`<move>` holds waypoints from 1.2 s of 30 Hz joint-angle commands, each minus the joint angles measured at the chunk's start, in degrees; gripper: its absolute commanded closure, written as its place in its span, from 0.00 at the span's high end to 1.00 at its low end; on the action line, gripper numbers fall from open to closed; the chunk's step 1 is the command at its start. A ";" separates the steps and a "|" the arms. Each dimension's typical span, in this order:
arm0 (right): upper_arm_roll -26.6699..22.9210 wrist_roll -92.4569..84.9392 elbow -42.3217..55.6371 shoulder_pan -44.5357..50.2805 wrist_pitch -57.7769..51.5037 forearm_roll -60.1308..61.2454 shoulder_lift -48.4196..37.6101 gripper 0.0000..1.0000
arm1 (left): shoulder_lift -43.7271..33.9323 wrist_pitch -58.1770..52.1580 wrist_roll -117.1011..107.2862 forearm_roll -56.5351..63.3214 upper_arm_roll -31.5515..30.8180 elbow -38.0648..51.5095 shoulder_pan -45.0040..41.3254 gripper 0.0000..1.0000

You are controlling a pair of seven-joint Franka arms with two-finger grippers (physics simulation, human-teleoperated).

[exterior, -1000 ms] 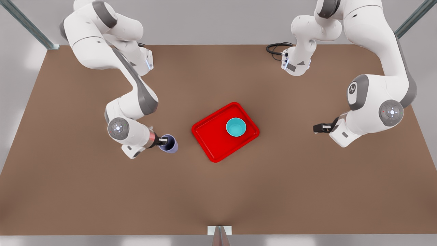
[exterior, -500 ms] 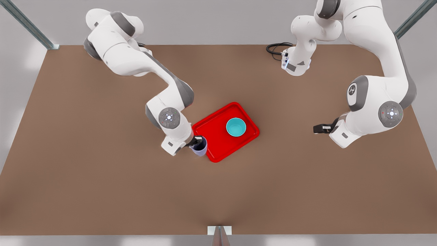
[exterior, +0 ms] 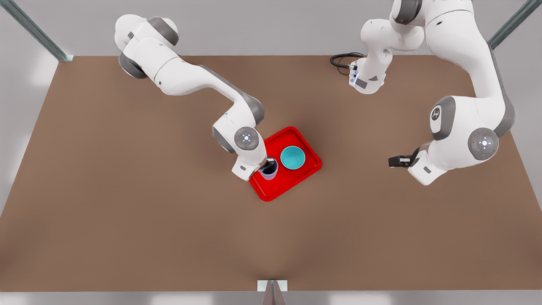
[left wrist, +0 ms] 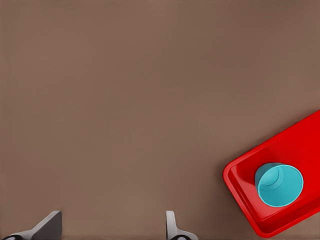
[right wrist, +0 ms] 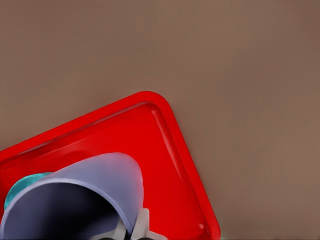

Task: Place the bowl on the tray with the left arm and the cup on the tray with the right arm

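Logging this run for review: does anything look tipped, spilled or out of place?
Nothing stands out. The teal round bowl sits upright on the flat red tray. The right gripper holds the lavender cup over the tray, not visibly tipped. The left gripper, jaws open, waits over the brown table.

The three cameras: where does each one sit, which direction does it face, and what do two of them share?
Front view: high above the table, looking down; both arms, the tray, bowl and cup show.
Left wrist view: on the waiting arm, above bare table; open left gripper, with tray and bowl farther off.
Right wrist view: on the arm over the tray, looking down; right gripper shut on the cup.
All views share tray and bowl.
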 commanded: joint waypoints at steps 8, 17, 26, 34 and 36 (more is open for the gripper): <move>-0.25 -2.69 -5.33 -0.09 7.58 -4.74 1.75 0.21 | 0.37 0.13 -0.02 -0.11 -0.06 0.01 0.08 1.00; -0.78 -4.10 -5.42 -0.53 8.73 -4.74 2.28 1.00 | 0.37 0.13 -0.02 -0.02 -0.06 0.01 -0.01 1.00; -0.78 -2.52 -5.07 -1.15 5.12 -4.65 -1.06 1.00 | -0.07 -0.40 0.07 -0.20 -0.06 2.47 -0.01 1.00; -5.69 -8.14 -16.67 -19.69 -8.66 4.55 -28.38 1.00 | -1.57 -5.57 5.78 7.08 -1.98 4.31 -1.24 1.00; -16.50 -17.62 -15.88 -19.25 -18.96 10.98 -34.98 1.00 | -0.68 -8.13 5.69 7.36 -3.22 6.43 -1.33 1.00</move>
